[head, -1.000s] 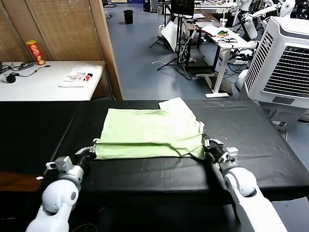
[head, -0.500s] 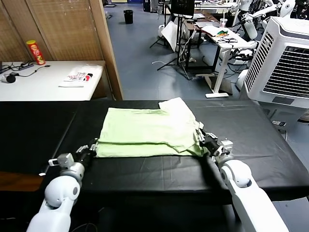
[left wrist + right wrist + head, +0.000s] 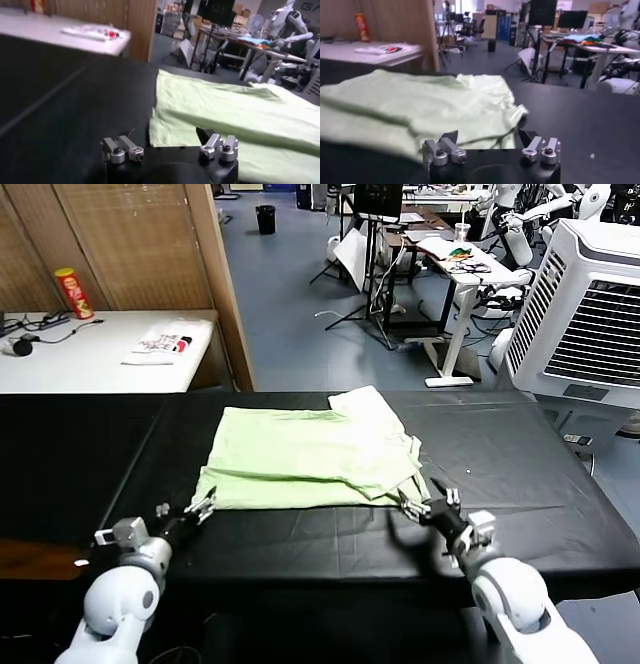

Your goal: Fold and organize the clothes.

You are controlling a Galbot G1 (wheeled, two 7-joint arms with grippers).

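Shirt: the pale green shirt (image 3: 310,462) lies flat at the centre of the head view, on my black bench (image 3: 520,454); its near edge is folded over, so a second layer shows along the front.
Sleeve: one sleeve (image 3: 365,406) sticks out at the shirt's far right corner, towards the upper middle of the frame.
Left claw: my left claw (image 3: 200,507) sits in the lower left of the head view, just off the shirt's near left corner; it is released, the jaws spread and nothing between them.
Left wrist view: both fingertips (image 3: 122,150) stand apart over the black top, with the shirt's edge (image 3: 200,125) just ahead of them.
Right claw: my right claw (image 3: 428,505) is in the lower right of centre, just off the shirt's near right corner; it too is released, jaws apart, gripping no cloth.
Right wrist view: the shirt (image 3: 410,112) spreads out ahead of the parted fingertips (image 3: 445,152).
Beyond the bench: a white table (image 3: 90,354) at the upper left carries a red can (image 3: 73,292) and a white packet (image 3: 162,343); a large white cooler (image 3: 585,314) stands at the upper right.
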